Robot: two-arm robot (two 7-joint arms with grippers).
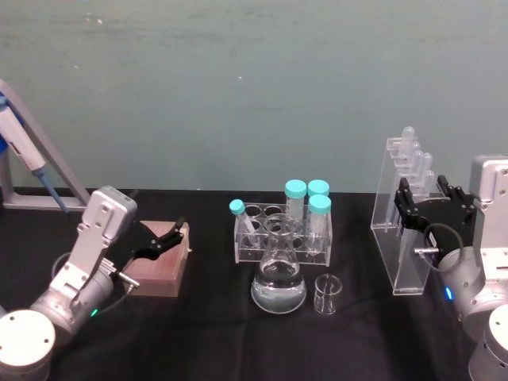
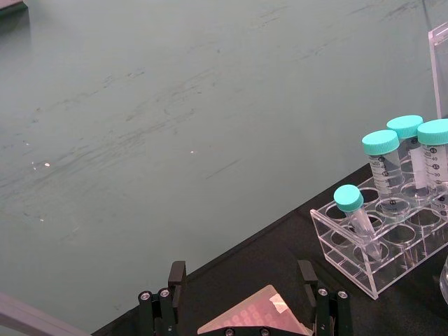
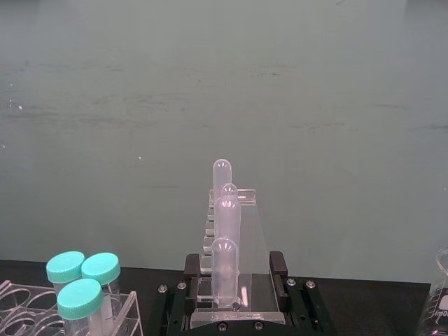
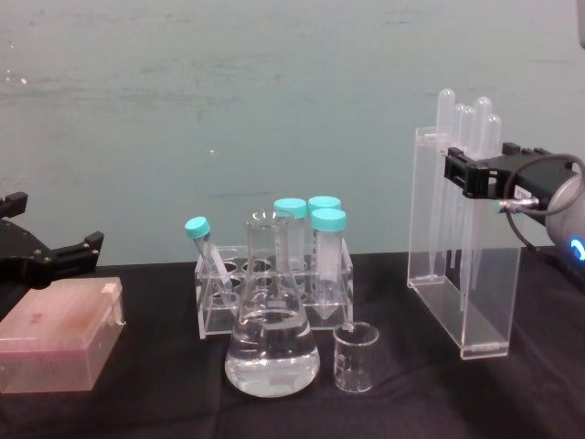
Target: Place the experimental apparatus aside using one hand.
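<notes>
Right gripper clenched around tall clear acrylic rack of rounded plastic pipettes; left gripper spread open above translucent pink box.

My right tool: black, silver wrist, blue light
My left tool: black, silver wrist
Pipette rack: clear
Flask: clear
Beaker: clear
Tube caps: teal
Box: pink
Table: black
Wall: grey-green

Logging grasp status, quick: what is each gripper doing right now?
Left gripper: fingers open above the pink box, holding nothing.
Right gripper: fingers closed on the tall pipette rack.
</notes>
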